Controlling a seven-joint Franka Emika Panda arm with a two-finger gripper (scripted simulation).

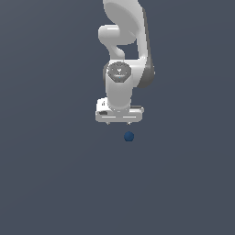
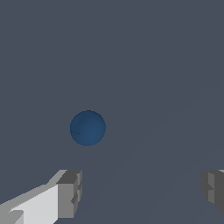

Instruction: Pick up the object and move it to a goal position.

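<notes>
Right now the white arm point(image 1: 123, 50) hangs straight down over a plain grey-blue surface point(image 1: 46, 183), and its gripper point(image 1: 119, 123) points at that surface with the two fingertips spread wide apart and nothing between them. Taking the gripper as the landmark, the ball point(image 1: 129, 136) sits a little below it in the exterior view and slightly toward the exterior view's right, roughly under the finger on that side rather than under the middle of the hand. It is clear of both fingers, with a visible strip of bare surface between it and the fingertips.

From the wrist view, the same small dark blue ball point(image 2: 88, 127) shows up round and smooth, lying ahead of the gripper point(image 2: 142, 192) and not in the gap between the fingers. One finger point(image 2: 68, 194) is nearer to the ball than the other finger point(image 2: 213, 188), which sits well apart at the frame's edge. The ball is much narrower than the opening between them. Whether the ball rests on the surface or floats just above it, I cannot tell.
</notes>
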